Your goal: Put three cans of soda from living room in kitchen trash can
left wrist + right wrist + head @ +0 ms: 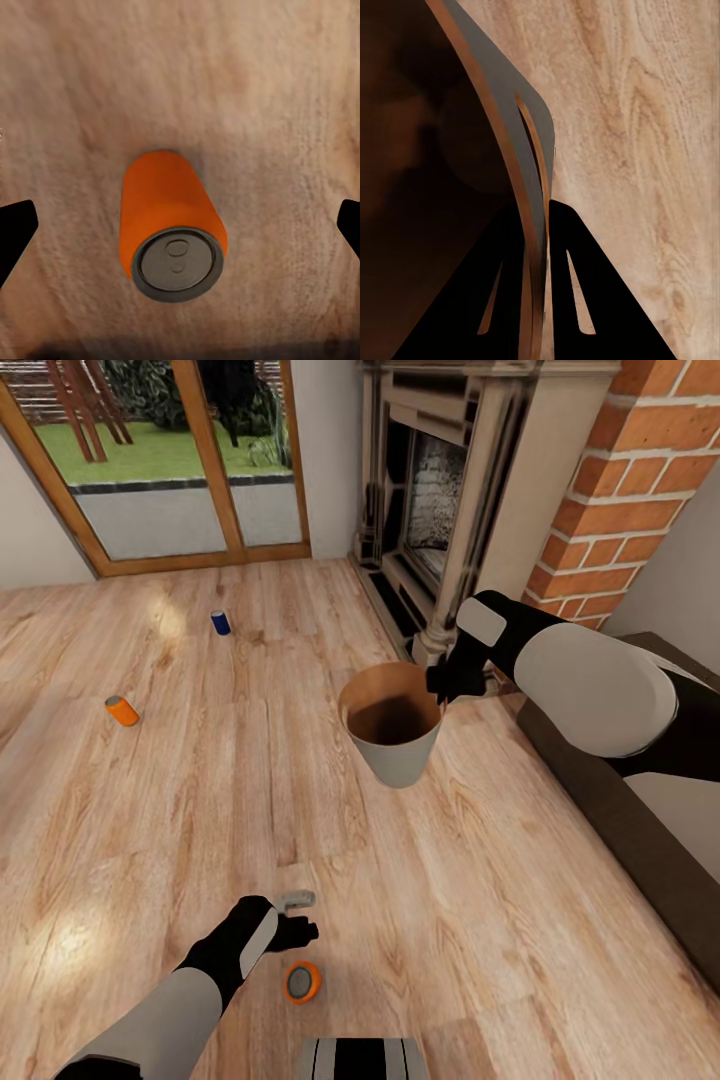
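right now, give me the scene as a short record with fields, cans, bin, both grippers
room: living room, wood floor, fireplace, glass doors
near orange can: standing on the floor below the left gripper
far orange can: standing on the floor, away to the left
blue can: on the floor nearer the glass doors
trash can: lifted off the floor, held by its rim, no can visible inside
left gripper: open, fingers either side of the near orange can, not touching
right gripper: shut on the trash can rim

Trash can (442,150) cut off by frame edge
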Motion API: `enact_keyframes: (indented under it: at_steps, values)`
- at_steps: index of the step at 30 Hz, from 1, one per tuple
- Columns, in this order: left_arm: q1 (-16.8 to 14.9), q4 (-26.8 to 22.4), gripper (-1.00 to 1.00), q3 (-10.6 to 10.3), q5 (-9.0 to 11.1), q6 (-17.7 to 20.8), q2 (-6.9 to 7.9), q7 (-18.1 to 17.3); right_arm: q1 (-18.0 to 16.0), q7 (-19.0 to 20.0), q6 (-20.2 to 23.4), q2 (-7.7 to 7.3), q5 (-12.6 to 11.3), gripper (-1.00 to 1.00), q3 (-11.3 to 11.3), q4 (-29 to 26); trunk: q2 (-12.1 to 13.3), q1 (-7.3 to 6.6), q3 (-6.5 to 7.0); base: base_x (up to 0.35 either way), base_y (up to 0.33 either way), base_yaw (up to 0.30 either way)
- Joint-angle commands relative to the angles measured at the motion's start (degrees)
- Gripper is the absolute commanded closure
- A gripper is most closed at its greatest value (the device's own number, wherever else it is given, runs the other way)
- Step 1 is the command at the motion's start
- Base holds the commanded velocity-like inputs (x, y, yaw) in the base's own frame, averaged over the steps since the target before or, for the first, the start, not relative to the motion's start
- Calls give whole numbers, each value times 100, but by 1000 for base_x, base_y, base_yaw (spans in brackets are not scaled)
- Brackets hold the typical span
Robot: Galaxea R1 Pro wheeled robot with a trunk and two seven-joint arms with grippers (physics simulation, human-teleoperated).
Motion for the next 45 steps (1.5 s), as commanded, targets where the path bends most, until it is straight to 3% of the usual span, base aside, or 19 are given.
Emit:
enact_keyframes:
  at_steps: [1,6,18,27,37,41,45]
  values:
    - [0,2,-100,-2,-6,-42,0,1,-3,27,0,-1,-124,100,-104,-4,-40,21,-17,0,0,0]
    - [0,5,-100,-11,-15,-105,6,-1,-3,27,0,-1,-124,100,-108,-4,-241,131,-107,0,0,0]
    - [20,9,-100,-18,-18,-107,-5,27,-3,27,0,-1,-124,100,-122,-4,-241,131,-107,0,0,0]
    - [26,499,-100,-7,4,-113,-23,33,-3,27,0,-1,-124,100,-122,-4,-241,131,-107,0,0,0]
    - [26,558,-100,-6,24,-112,-40,32,-3,27,0,-1,-124,100,-121,-4,-241,131,-107,0,0,0]
    - [26,559,-100,-6,26,-113,-40,27,-3,27,0,-1,-123,100,-109,-4,-401,219,-179,0,0,0]
    - [24,559,-100,-6,26,-113,-43,25,-3,27,0,-1,-117,100,-106,-4,-401,219,-179,0,0,0]
